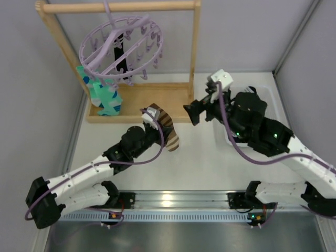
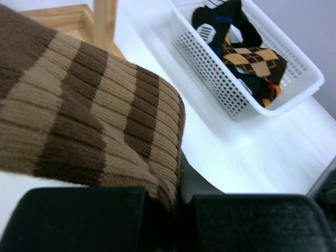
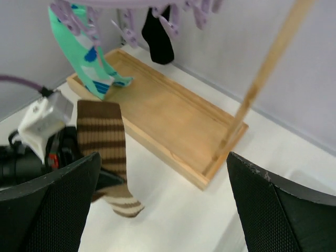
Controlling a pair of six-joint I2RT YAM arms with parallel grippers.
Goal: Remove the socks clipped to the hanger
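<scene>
The lilac hanger hangs by its hook from the wooden rack's top bar. A teal sock and a black sock are clipped to it. In the right wrist view the teal sock and the black sock dangle under the clips. My left gripper is shut on a brown-and-tan striped sock, held above the table in front of the rack. That sock covers the left part of the left wrist view, pinched at the left gripper. My right gripper stands open to its right, nothing between its fingers.
The wooden rack's base tray lies under the hanger, its upright post on the right. A white perforated basket holding an argyle sock and dark socks sits at the right, mostly under my right arm.
</scene>
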